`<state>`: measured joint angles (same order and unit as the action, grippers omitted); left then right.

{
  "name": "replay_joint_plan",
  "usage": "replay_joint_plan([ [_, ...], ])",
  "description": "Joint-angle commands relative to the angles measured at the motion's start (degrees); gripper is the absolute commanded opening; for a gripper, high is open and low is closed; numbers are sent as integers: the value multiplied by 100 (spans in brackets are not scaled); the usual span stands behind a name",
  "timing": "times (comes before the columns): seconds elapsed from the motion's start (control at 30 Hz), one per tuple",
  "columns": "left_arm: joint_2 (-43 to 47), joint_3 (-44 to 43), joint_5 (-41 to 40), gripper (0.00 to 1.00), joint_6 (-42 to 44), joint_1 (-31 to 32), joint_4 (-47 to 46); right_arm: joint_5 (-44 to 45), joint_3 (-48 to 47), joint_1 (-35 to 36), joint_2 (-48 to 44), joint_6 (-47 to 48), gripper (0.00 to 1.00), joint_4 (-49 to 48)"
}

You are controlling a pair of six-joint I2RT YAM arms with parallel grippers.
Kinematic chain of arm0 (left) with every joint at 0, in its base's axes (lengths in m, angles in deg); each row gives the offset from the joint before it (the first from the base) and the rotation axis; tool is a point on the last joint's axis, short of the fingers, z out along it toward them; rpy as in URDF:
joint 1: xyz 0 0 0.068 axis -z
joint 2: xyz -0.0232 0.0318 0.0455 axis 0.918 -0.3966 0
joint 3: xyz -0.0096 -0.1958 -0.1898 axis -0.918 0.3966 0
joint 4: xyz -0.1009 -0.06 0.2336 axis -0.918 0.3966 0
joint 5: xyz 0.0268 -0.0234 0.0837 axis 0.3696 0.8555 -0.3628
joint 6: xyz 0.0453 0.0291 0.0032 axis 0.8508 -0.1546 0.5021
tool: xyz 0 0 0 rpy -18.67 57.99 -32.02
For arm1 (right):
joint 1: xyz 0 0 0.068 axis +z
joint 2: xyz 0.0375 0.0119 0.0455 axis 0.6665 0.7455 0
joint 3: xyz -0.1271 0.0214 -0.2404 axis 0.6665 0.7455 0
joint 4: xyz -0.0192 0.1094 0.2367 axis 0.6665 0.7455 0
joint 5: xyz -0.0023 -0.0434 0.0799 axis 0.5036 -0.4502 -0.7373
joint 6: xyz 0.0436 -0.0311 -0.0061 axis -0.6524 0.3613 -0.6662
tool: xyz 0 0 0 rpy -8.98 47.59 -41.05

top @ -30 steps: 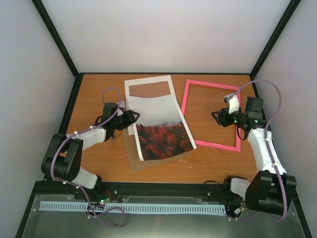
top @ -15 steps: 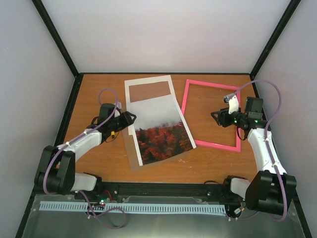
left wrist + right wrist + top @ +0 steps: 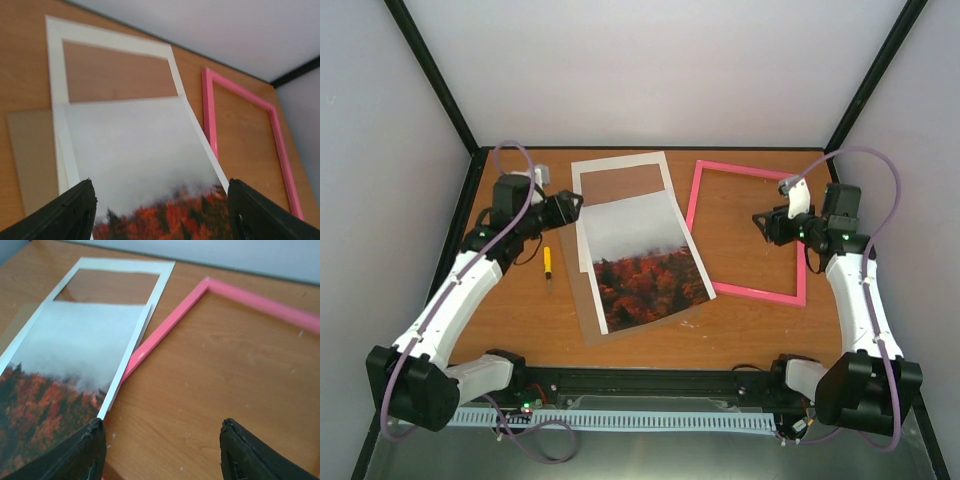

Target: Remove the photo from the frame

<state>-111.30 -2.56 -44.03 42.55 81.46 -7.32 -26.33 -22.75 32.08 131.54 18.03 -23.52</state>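
The photo (image 3: 638,258), misty grey sky over red-orange trees, lies flat on the table on top of the white mat (image 3: 620,166) and the backing board (image 3: 586,300). It also shows in the left wrist view (image 3: 135,160) and the right wrist view (image 3: 60,360). The pink frame (image 3: 692,215) lies empty to its right, seen too in the wrist views (image 3: 210,110) (image 3: 165,330). My left gripper (image 3: 572,205) is open and empty, raised at the photo's upper left. My right gripper (image 3: 762,224) is open and empty above the frame's inside.
A small yellow-handled screwdriver (image 3: 547,262) lies on the table left of the backing board. Black posts and grey walls close in the table on three sides. The arms' bases stand at the near edge.
My left arm has lifted and drawn back to the upper left, uncovering the screwdriver. The photo has settled flat. My right gripper has risen a little.
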Motion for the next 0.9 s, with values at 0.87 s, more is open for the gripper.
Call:
replay_joint_plan([
  [0.87, 1079, 782, -3543, 100, 359, -24, -506, 1487, 599, -30, -1758, -2112, 100, -1558],
])
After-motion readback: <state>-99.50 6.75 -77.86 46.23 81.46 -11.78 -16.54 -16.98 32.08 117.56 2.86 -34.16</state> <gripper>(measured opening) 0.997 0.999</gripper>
